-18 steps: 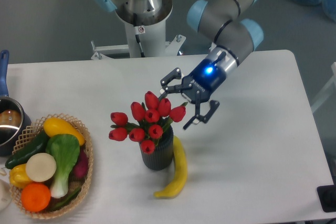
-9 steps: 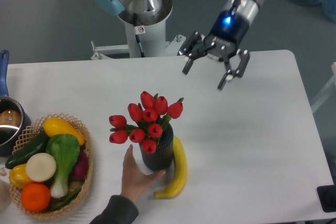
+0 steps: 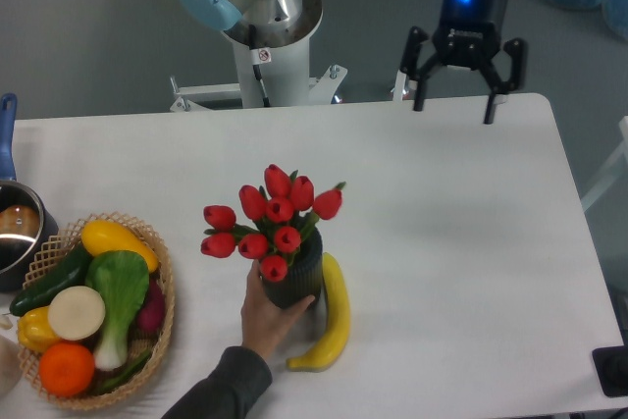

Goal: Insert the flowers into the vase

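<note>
Above the table's far edge, the gripper (image 3: 458, 105) is hanging with fingers spread and empty — it has been pulling up and away from the flowers (image 3: 270, 224), which are standing in the vase (image 3: 291, 279). A person's hand (image 3: 271, 316) is now gripping the vase — insertion looks done.

A person's hand (image 3: 267, 313) and banana (image 3: 331, 316) crowd the vase (image 3: 291, 282); its far side lies open.

Banana (image 3: 332, 316), produce basket (image 3: 162, 340), pot (image 3: 15, 233) on table (image 3: 471, 242).
</note>
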Motion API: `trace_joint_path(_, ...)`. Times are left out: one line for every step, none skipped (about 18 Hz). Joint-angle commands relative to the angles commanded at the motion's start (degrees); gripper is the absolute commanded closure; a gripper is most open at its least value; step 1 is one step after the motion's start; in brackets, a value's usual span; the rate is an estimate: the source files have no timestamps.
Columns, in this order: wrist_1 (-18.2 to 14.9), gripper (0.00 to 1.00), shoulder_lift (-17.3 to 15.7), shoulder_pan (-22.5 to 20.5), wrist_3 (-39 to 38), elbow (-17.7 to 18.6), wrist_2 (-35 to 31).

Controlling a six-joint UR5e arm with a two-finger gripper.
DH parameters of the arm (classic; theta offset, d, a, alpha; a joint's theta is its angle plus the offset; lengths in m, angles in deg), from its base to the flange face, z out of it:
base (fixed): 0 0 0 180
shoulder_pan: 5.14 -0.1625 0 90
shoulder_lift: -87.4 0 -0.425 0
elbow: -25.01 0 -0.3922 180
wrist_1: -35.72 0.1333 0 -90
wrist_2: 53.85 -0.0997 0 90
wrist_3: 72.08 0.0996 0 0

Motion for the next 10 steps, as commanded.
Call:
trace_joint_path(-0.1,0.0,1.1,0.3,0.1,-0.5,-2.9)
trace_joint_path(-0.2,0.0,2.4,0.9,0.1,-0.9,-5.8)
trace_joint_path(-0.2,0.0,3.4,1.6,0.1,-0.8,-8.5)
trace_joint_path(-0.2,0.0,4.6,2.4,0.2,-1.0,-10.7)
trace_joint_path(-0.2,0.0,5.8,2.8,0.2,-1.1,-12.0)
trace_joint_path(-0.2,0.0,7.1,3.0,0.1,-1.5,-13.3)
trace_joint_path(-0.2,0.0,8.3,3.2,0.1,-1.8,-15.5)
trace_joint_path(0.0,0.0,9.4,4.2,0.1,-2.4,-17.9)
trace_joint_path(0.1,0.0,10.3,5.8,0.0,-3.2,-20.1)
trace_joint_path(0.1,0.0,11.3,7.0,0.0,-3.9,-22.1)
